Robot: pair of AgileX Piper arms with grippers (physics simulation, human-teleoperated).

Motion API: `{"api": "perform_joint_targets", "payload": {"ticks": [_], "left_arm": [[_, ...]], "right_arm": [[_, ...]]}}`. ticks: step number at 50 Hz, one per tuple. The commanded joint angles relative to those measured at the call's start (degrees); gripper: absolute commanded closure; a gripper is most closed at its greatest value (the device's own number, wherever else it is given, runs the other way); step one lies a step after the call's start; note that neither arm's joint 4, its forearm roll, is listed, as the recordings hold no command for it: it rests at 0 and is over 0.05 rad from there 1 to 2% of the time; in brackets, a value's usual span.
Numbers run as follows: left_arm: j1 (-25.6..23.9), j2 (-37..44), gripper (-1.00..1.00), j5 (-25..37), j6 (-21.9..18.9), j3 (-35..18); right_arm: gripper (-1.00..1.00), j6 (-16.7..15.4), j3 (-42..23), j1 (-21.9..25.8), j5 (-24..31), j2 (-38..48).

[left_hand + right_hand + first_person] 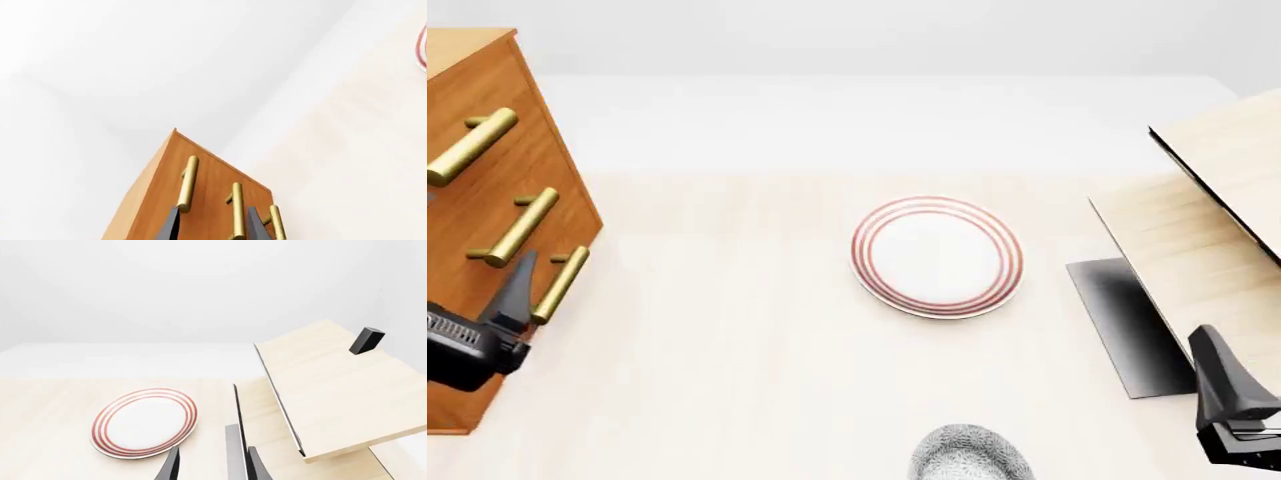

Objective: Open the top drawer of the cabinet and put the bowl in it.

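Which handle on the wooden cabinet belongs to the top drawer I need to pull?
Look to the far left of the pale table, where the tall orange-brown wooden cabinet stands. Three brass bar handles run down its front; the top drawer's brass bar handle is the uppermost. It sits near the left claw, which hovers by the top and middle handles.
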State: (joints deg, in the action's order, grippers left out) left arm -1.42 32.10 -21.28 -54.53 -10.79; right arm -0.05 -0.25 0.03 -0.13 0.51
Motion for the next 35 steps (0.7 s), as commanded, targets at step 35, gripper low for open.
{"api": "perform_joint_targets", "payload": {"ticks": [35], "left_arm": [[2.29,25.42,-1.00,-16.17,-23.20,-7.75]], "right_arm": [[-1.00,0.01,0.03,0.00,0.02,-0.07]]}}
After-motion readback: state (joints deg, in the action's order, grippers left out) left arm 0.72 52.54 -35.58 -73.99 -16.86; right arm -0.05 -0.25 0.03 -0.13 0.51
